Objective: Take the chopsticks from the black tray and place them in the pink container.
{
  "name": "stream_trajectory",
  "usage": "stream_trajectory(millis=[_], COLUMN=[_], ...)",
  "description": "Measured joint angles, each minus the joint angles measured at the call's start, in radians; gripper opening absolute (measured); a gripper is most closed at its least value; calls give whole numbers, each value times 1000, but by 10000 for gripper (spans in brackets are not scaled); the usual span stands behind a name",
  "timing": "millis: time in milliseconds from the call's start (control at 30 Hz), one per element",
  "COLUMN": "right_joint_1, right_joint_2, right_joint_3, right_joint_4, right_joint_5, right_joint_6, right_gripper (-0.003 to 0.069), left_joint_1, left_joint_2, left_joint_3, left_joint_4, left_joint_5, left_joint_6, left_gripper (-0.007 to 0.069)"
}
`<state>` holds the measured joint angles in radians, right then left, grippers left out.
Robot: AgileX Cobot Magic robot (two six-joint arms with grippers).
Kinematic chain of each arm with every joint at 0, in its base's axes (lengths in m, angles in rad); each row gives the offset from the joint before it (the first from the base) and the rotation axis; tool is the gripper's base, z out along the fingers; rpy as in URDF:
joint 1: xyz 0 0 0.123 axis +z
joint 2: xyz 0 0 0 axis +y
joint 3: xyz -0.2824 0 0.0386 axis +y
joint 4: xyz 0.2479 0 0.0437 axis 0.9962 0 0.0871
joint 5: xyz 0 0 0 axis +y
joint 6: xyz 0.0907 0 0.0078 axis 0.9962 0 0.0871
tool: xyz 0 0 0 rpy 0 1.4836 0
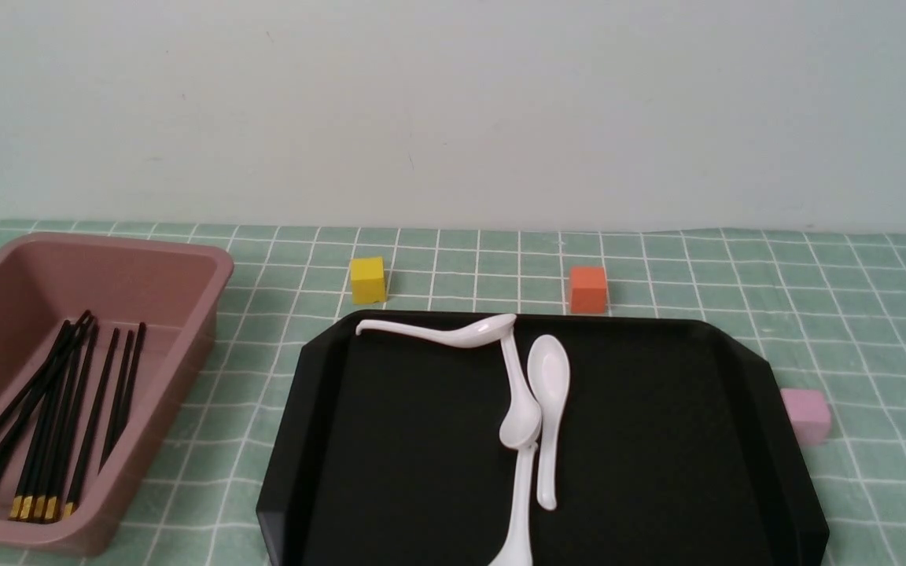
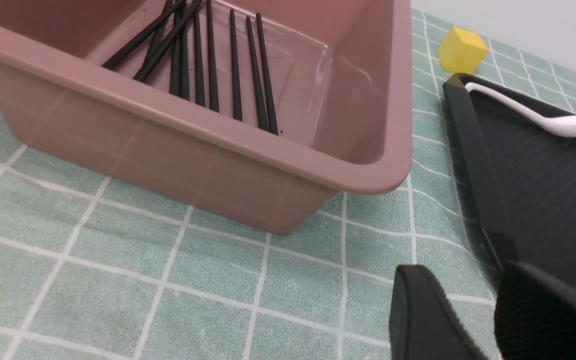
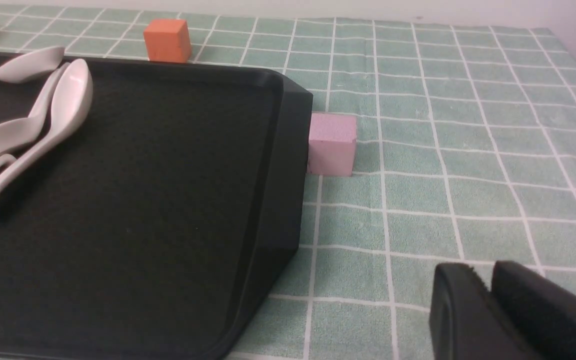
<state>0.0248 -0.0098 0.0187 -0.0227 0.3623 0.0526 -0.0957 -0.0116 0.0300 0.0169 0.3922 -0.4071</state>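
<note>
Several black chopsticks (image 1: pixel 60 417) with gold ends lie side by side inside the pink container (image 1: pixel 213 291) at the left. The left wrist view shows the same chopsticks (image 2: pixel 208 60) on the floor of the container (image 2: pixel 218 160). The black tray (image 1: pixel 657 440) fills the middle; no chopsticks show in it. My left gripper (image 2: pixel 468 280) hovers over the cloth between the container and the tray (image 2: pixel 543 175), open, holding nothing. My right gripper (image 3: pixel 485 275) is partly open and empty over the cloth beside the tray's right edge (image 3: pixel 288 175). Neither gripper appears in the front view.
Several white soup spoons (image 1: pixel 547 393) lie in the tray. A yellow cube (image 1: pixel 367 279) and an orange cube (image 1: pixel 587 289) stand just behind it. A small pale pink cube (image 1: pixel 805 415) touches its right rim. Green checked cloth covers the table.
</note>
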Motion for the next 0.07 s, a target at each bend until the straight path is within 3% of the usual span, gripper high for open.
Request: stream_trajectory(millis=[67], right_joint_1=[0], right_joint_2=[0], right_joint_3=[0], right_joint_4=[0], right_joint_5=[0], right_joint_6=[0], right_gripper=[118], left_joint_1=[0], left_joint_2=[0], left_joint_3=[0], left_joint_4=[0], left_joint_5=[0], left_joint_6=[0], left_gripper=[239])
